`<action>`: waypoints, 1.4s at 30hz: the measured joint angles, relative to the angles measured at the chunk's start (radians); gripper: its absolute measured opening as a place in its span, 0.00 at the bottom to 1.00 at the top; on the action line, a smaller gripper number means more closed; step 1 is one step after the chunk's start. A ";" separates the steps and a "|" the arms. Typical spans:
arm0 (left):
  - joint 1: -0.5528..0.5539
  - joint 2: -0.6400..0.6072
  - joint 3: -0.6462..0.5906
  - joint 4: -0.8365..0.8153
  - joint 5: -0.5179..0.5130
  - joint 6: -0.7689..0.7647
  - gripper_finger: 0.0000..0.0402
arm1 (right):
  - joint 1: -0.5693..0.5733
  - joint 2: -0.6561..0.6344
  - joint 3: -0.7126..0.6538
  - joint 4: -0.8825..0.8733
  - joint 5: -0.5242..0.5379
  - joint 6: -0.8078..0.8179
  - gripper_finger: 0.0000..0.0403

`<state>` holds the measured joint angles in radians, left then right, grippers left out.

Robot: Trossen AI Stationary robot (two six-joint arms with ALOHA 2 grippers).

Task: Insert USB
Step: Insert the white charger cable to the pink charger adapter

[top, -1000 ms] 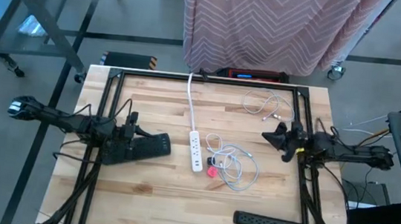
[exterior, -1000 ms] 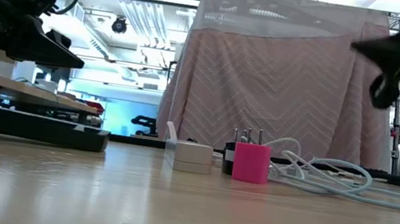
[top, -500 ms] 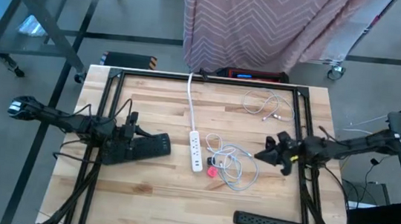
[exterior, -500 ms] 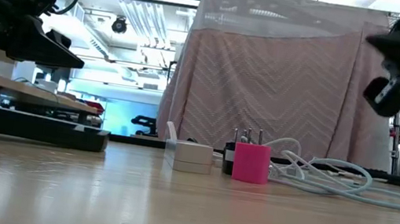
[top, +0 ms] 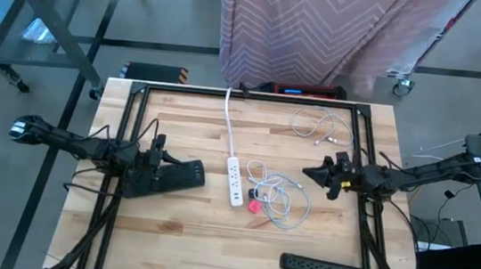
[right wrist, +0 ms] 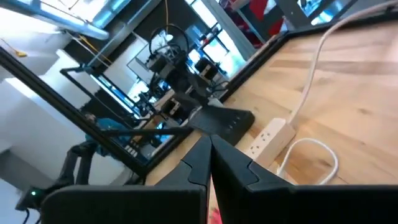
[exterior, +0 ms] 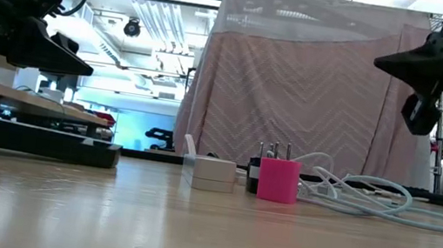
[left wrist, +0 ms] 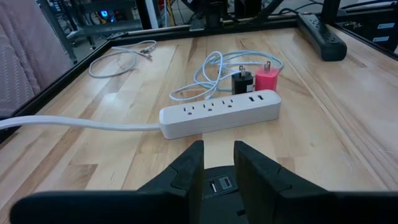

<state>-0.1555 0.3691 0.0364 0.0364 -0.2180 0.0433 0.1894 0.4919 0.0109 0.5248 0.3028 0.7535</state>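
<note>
A white power strip (top: 235, 180) lies at mid-table, its sockets up (left wrist: 217, 113). Beside it rest a pink charger (left wrist: 268, 78), a black plug (left wrist: 242, 81) and a loose white cable coil (top: 283, 197); which end carries the USB plug I cannot tell. A black strip with USB ports (left wrist: 219, 185) lies flat at the left. My left gripper (top: 162, 162) hovers above its end, fingers narrowly open (left wrist: 217, 152) with nothing between them. My right gripper (top: 308, 172) is shut and empty, level above the table right of the coil (exterior: 380, 62).
A second thin cable (top: 322, 128) lies at the far right. A long black power strip (top: 320, 268) lies near the front right edge. Black frame rails (top: 134, 123) run along the table's sides. A pink draped cloth (exterior: 314, 94) stands behind the far edge.
My right gripper has moved a little toward the table's left, nearer the cable coil, and has rolled about its own axis. It stays shut and empty.
</note>
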 joint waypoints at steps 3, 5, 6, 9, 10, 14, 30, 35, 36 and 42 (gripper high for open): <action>0.000 0.000 0.000 0.000 0.000 0.000 0.19 | 0.000 0.008 0.000 0.008 0.010 -0.040 0.00; 0.000 0.000 0.000 0.000 0.000 0.000 0.19 | 0.000 0.020 0.000 0.007 0.008 -0.066 0.00; 0.000 0.000 0.000 0.000 0.000 0.000 0.19 | 0.000 0.023 0.000 0.004 0.005 -0.072 0.00; 0.000 0.000 0.000 0.000 0.000 0.000 0.19 | 0.005 0.023 0.000 0.007 -0.005 -0.080 0.00; 0.000 0.000 0.000 0.000 0.000 0.000 0.19 | 0.005 0.028 0.000 0.006 -0.015 -0.080 0.00; 0.000 0.000 0.000 0.000 0.000 0.000 0.19 | 0.005 0.056 0.000 0.059 0.036 -0.146 0.00; 0.000 0.000 0.000 0.000 0.000 0.000 0.19 | 0.009 0.601 0.075 0.506 -0.068 -0.360 0.00; 0.000 0.000 0.000 0.000 0.000 0.000 0.19 | 0.011 0.764 0.172 0.559 -0.075 -0.413 0.00; 0.000 0.000 0.000 0.000 0.000 0.000 0.19 | 0.011 0.785 0.194 0.557 -0.075 -0.428 0.00; 0.000 0.000 0.000 0.000 0.000 0.000 0.19 | 0.004 0.885 0.330 0.491 -0.074 -0.587 0.00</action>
<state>-0.1558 0.3691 0.0363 0.0366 -0.2179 0.0435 0.1937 1.3772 0.3412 1.0161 0.2283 0.1666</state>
